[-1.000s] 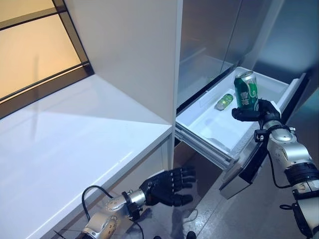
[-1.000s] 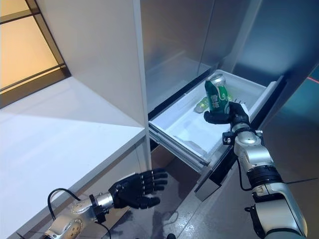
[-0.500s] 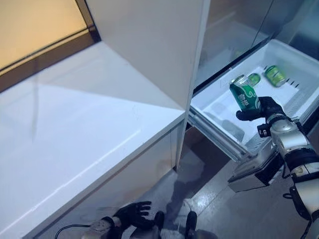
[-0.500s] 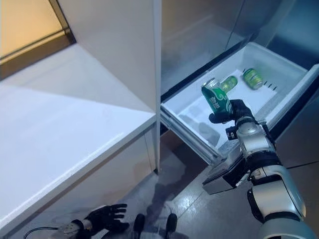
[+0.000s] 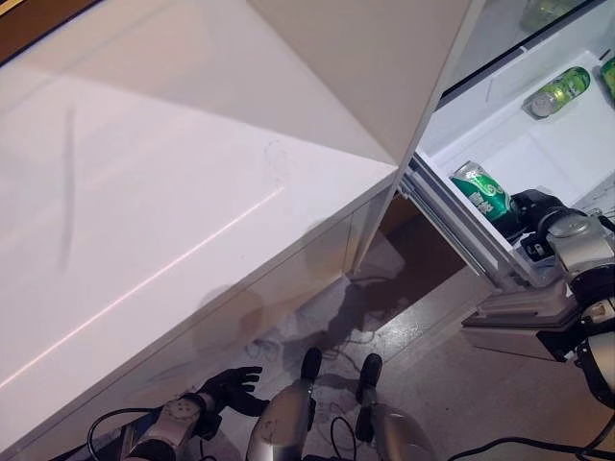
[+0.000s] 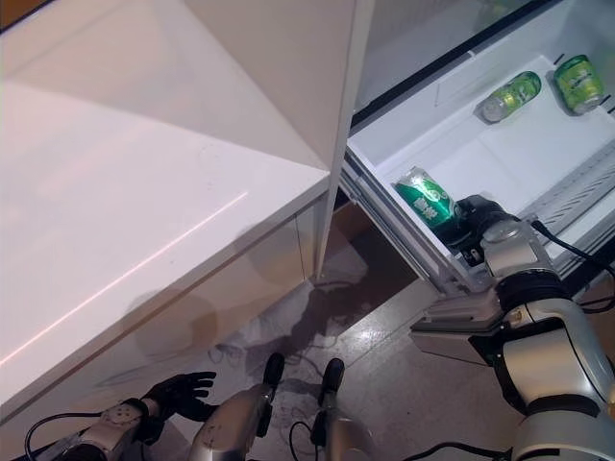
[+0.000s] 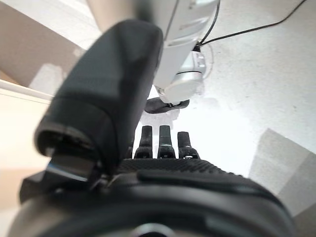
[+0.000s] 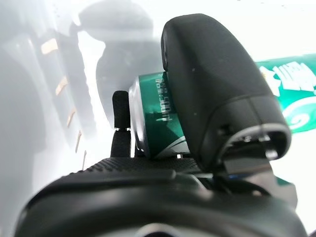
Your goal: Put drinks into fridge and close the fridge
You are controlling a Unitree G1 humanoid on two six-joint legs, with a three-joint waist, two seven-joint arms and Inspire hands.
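We hold a green can (image 6: 426,197) in our right hand (image 6: 478,219). The thumb and fingers curl round its lower end, and the right wrist view shows the thumb pressed over the side of the can. The can is tipped over. Its long way runs from our hand up and back toward the left, with the silver top end pointing away from us. It sits just over the left side of the open fridge drawer (image 6: 538,158), right by the left side wall.

The one thing that matters for the next move is this: the white drawer floor is right under the can and a bit further in. So we think the hand only needs to go down and a little deeper, then let go.

Two more green cans lie on their sides at the far end of the drawer, one (image 6: 510,95) beside the other (image 6: 578,83), well apart from ours.

Our left hand (image 5: 231,388) hangs low by the floor, under the white bench (image 5: 144,192), far from the drawer. Its fingers are spread and hold nothing. The right hand is the near one.
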